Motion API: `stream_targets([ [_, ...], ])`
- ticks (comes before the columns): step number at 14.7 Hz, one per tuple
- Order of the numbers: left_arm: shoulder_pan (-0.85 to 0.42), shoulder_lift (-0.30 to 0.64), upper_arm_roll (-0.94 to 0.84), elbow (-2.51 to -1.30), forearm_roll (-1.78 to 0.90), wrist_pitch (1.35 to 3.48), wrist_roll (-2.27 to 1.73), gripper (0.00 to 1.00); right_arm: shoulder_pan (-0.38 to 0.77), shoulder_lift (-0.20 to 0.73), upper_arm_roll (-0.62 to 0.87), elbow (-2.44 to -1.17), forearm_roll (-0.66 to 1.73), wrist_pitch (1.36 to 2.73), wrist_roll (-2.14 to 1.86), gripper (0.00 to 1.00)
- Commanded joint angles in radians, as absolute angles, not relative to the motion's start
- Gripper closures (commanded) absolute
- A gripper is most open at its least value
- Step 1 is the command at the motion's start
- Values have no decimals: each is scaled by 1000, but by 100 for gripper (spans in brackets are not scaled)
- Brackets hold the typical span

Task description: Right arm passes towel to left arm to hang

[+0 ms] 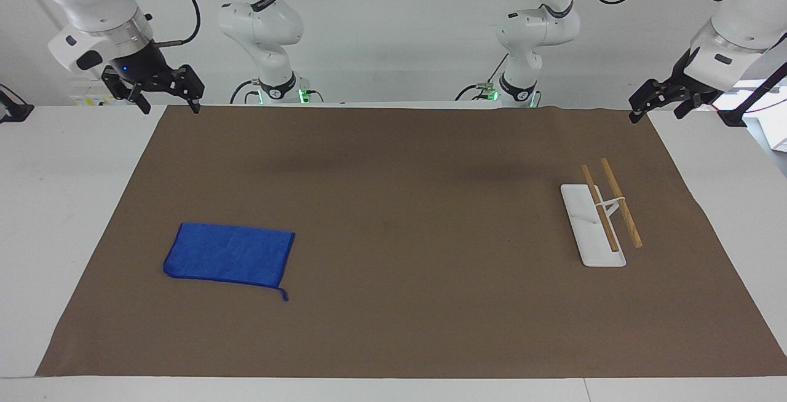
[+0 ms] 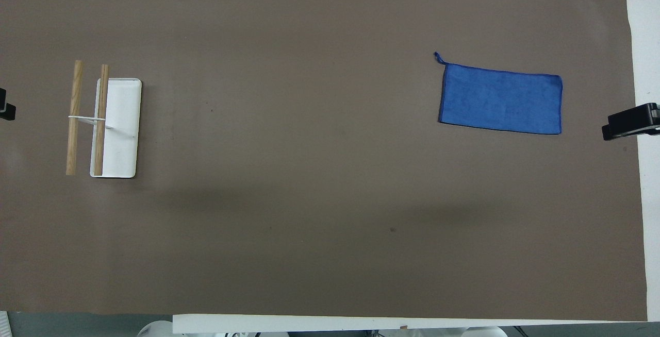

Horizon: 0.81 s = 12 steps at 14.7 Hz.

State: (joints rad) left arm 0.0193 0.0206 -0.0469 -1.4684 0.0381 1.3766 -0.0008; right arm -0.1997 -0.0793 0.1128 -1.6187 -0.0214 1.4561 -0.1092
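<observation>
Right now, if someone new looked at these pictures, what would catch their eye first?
The bright blue towel lying flat on the brown mat, toward the right arm's end of the table, stands out most. Next comes the white rack with two wooden bars at the left arm's end. The right gripper and left gripper both hang open high up near the middle of the mat's short ends, touching nothing.

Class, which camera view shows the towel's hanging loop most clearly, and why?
The overhead view shows it best: the loop curls out from one corner of the blue towel, plain against the brown mat. In the facing view the loop shows only as a thin short tail at the towel's corner.
</observation>
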Motion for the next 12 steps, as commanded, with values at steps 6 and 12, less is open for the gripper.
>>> stream_targets([
  [6, 21, -3, -46, -1494, 54, 1385, 3, 0, -210, -97, 117, -1638, -6, 1465, -141, 0],
  [12, 21, -3, -46, -1494, 54, 1385, 3, 0, -209, -101, 115, -1673, -6, 1530, -187, 0],
])
